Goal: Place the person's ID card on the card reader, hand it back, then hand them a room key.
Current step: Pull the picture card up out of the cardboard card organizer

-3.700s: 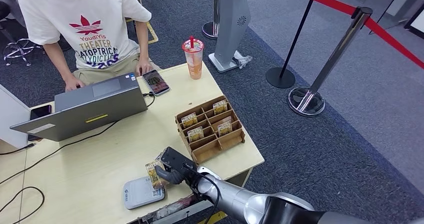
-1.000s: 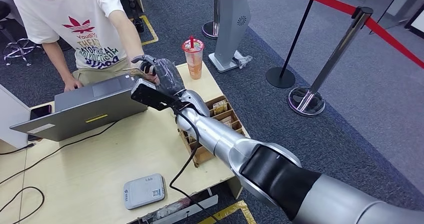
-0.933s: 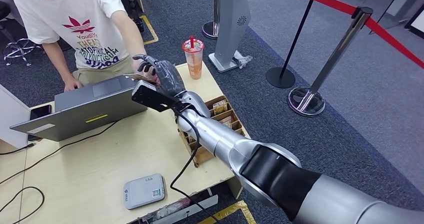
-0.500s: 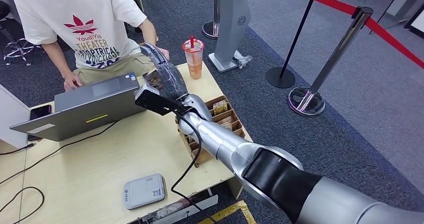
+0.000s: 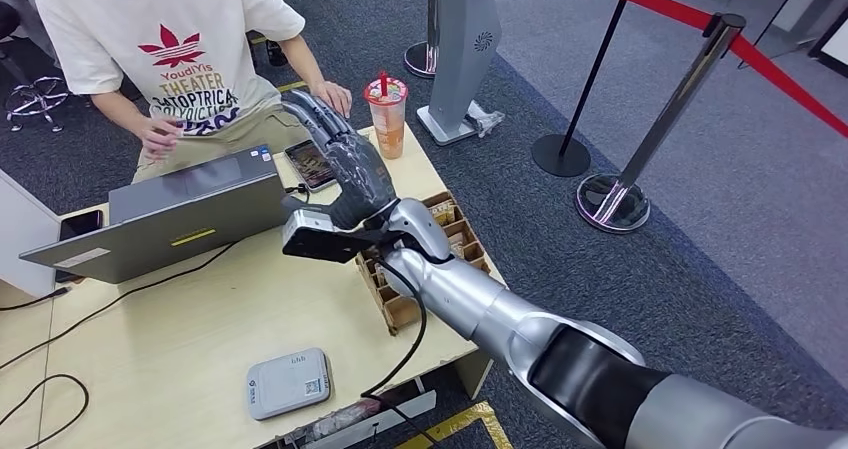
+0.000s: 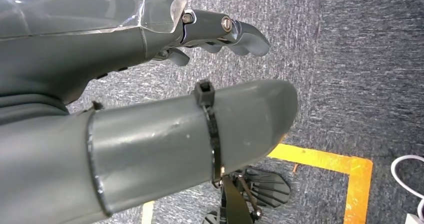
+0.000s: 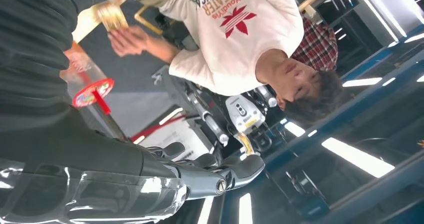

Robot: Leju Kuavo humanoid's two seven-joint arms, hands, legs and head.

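ID card (image 7: pixel 111 15) now w/ person; right hand (image 5: pixel 345 154) empty, fingers spread; left hand (image 6: pixel 150 84) unclear

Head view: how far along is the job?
Done: the card reader lies bare; the person's hand holds a card. In hand: nothing, the right hand is empty, fingers spread. Left: hand over a room key from the wooden box.

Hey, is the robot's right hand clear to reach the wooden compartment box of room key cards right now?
Probably yes. The right hand is open, raised beside the wooden compartment box, and the cards stand uncovered, though the robot's own forearm crosses part of the box.
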